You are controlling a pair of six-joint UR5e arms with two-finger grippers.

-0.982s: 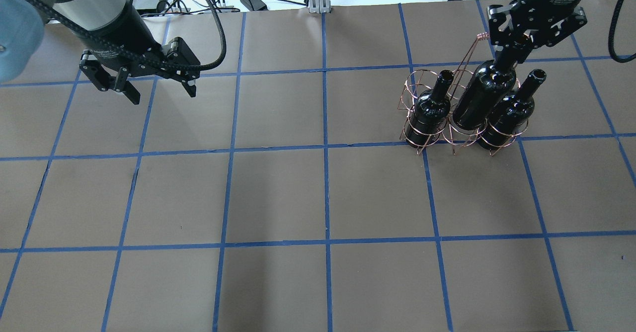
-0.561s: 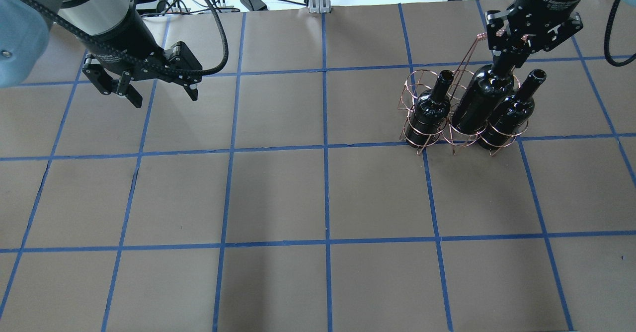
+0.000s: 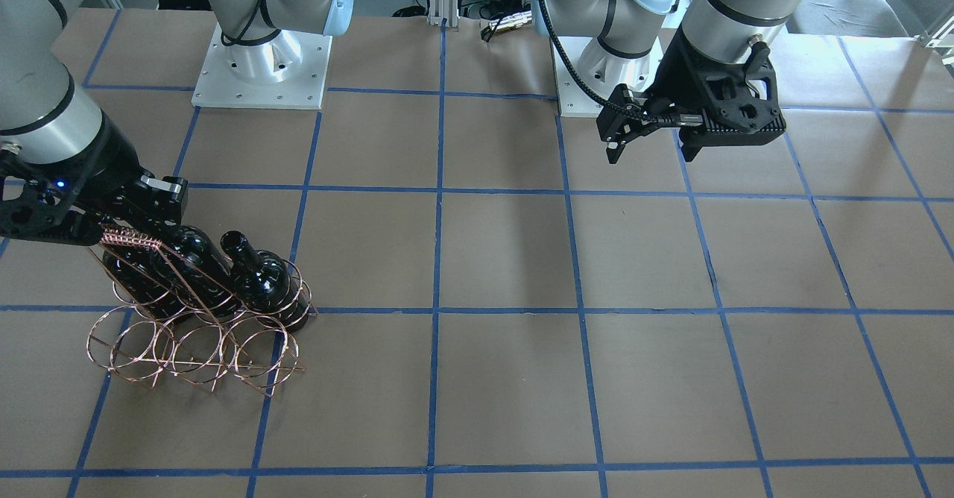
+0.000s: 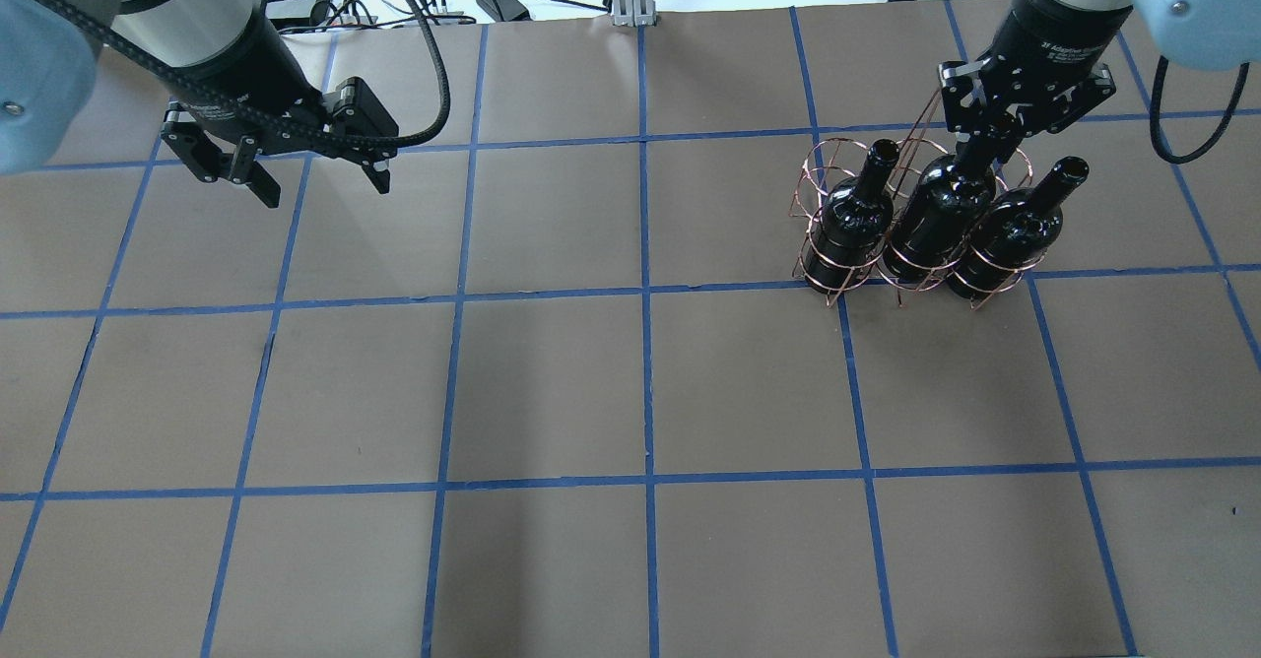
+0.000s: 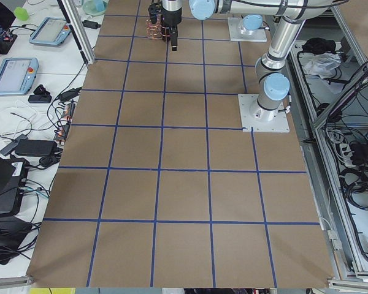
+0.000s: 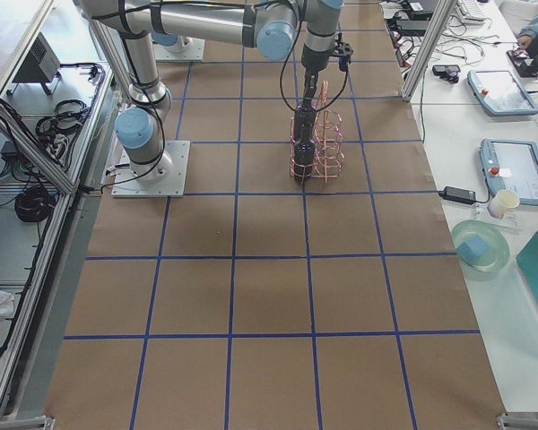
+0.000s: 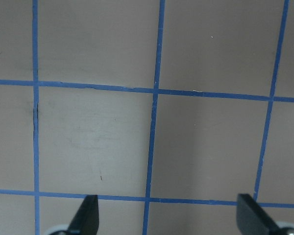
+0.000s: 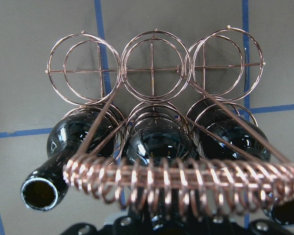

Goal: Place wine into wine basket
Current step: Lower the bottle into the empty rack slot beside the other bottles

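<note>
While my right hand (image 4: 985,134) grips the wine (image 4: 936,215) by its neck in the middle ring of the wine basket (image 4: 816,161), the coil handle (image 8: 186,183) crowds it at 11 o'clock; withdrawing could snag it and topple everything. My left hand (image 4: 325,190) hangs wide, empty.

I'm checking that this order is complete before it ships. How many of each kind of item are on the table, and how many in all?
Wine bottle: 3
Wire basket: 1
Total: 4
</note>
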